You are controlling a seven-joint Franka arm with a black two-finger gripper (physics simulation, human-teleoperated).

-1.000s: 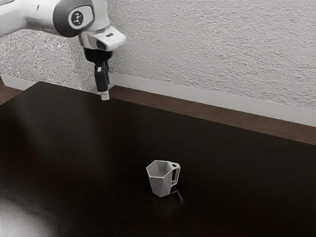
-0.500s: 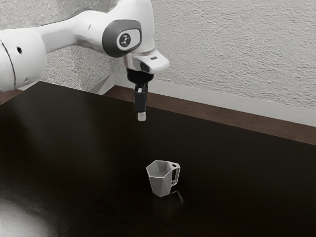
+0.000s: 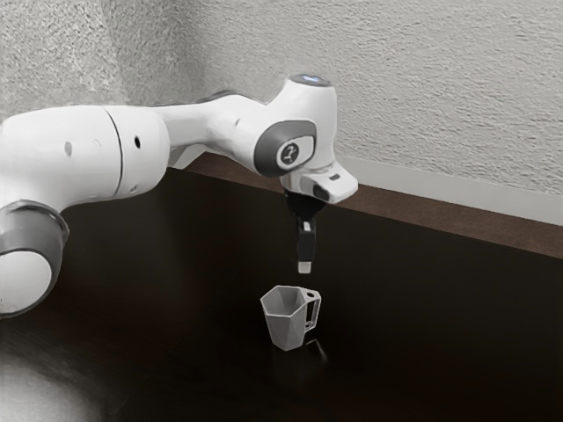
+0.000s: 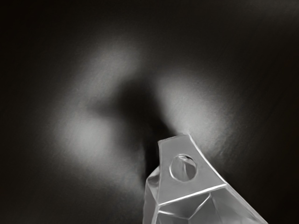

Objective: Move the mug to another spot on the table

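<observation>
A grey faceted mug (image 3: 287, 318) stands upright on the dark table (image 3: 440, 343), its handle toward the exterior view's right. My gripper (image 3: 304, 264) points straight down, a little above the mug's rim on the handle side, and touches nothing. It is seen edge-on there. In the wrist view the mug (image 4: 196, 200) lies just under the hand, with its handle and the handle's hole (image 4: 183, 167) nearest the camera.
The dark table runs wide around the mug on every side. Its back edge (image 3: 422, 211) meets a brown floor strip and a white baseboard under a rough grey wall. My white arm (image 3: 132, 167) stretches over the table's left part.
My arm has swung from the table's far left corner toward the exterior view's right and come down, so the gripper now hangs just above the mug. The mug has stayed where it was.
</observation>
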